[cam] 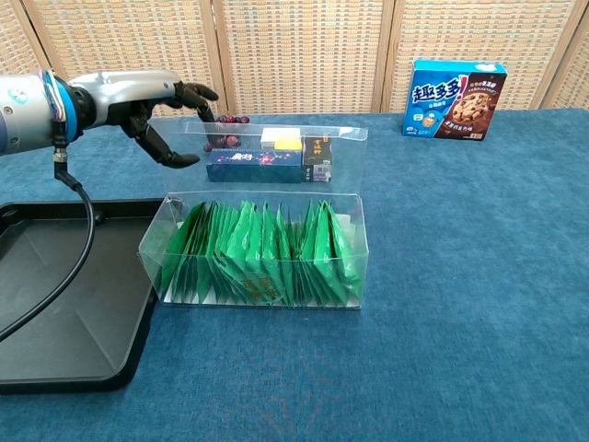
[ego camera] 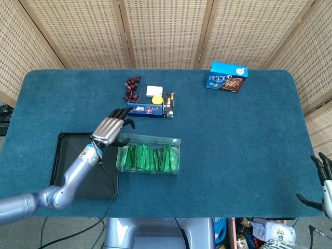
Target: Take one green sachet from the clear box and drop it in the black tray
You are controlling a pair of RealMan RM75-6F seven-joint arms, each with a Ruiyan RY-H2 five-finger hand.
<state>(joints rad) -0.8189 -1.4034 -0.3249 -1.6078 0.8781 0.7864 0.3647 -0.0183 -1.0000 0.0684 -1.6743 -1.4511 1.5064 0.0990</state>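
The clear box (cam: 357,276) stands mid-table, packed with upright green sachets (cam: 262,253), also seen from above (ego camera: 150,158). Its transparent lid (cam: 350,166) is swung up at the back, and my left hand (cam: 170,110) holds the lid's upper left corner between thumb and fingers. From the head view that left hand (ego camera: 110,130) sits just left of the box's far corner, above the black tray (ego camera: 78,171). The tray (cam: 64,295) lies left of the box with nothing in it. My right hand (ego camera: 321,181) hangs at the table's right front corner, fingers spread and holding nothing.
Behind the clear box lie a dark blue carton (ego camera: 145,109), a small black box (ego camera: 168,104), a white and yellow item (ego camera: 154,93) and dark grapes (ego camera: 132,87). A blue cookie box (cam: 457,98) stands at the far right. My left arm's cable (cam: 78,239) drapes over the tray.
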